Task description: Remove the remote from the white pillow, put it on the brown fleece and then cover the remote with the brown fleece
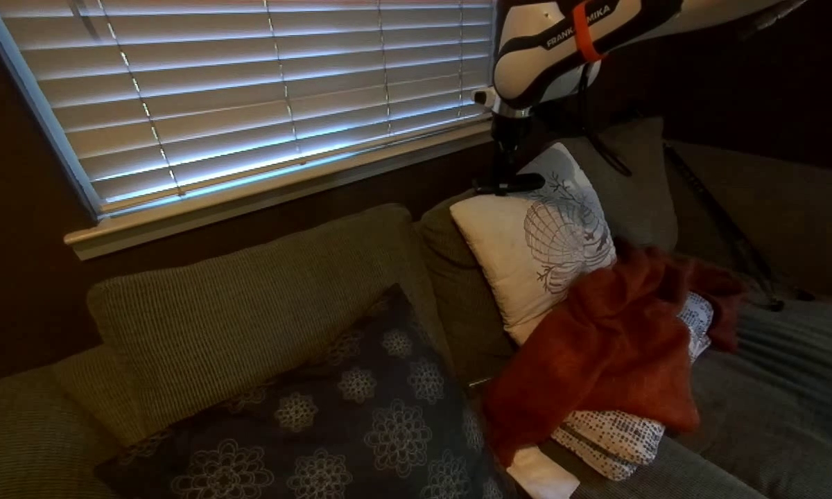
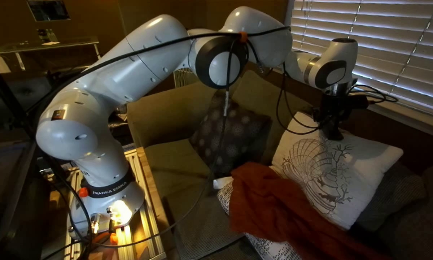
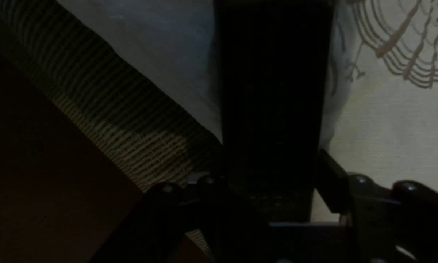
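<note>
1. The remote (image 3: 273,91) is the hardest thing here to make out: a black slab in deep shadow, over the upper part of the white pillow (image 2: 310,162), its keys lost apart from faint pale marks at the near end; its far end runs to the top edge of the wrist view.
2. The tool (image 3: 270,175) seems, as far as this gloom lets me judge, clamped on the remote, a finger against each long side. Whether the remote touches the pillow below, I can't tell.
3. The brown fleece (image 1: 610,339) lies in folds over the pillow's lower edge and hides much of a white patterned cloth (image 1: 620,436), which peeps out at either side. A plain white scrap (image 1: 542,475) sticks out beside it, partly covered.
4. I count one remote, one pillow with a grey shell print, one fleece, and one dark grey cushion (image 1: 360,423) with pale flowers, cut off at the bottom in an exterior view, on the sofa (image 1: 249,326).
5. One set of blinds (image 1: 270,90) hangs behind, its top out of sight.
6. "FRANKA EMIKA" reads whole on the black band (image 2: 109,188) at the foot of the one arm (image 2: 140,68); higher up, an orange strap (image 1: 586,34) hides the middle of the same name, leaving "FRANK" and "MIKA".
</note>
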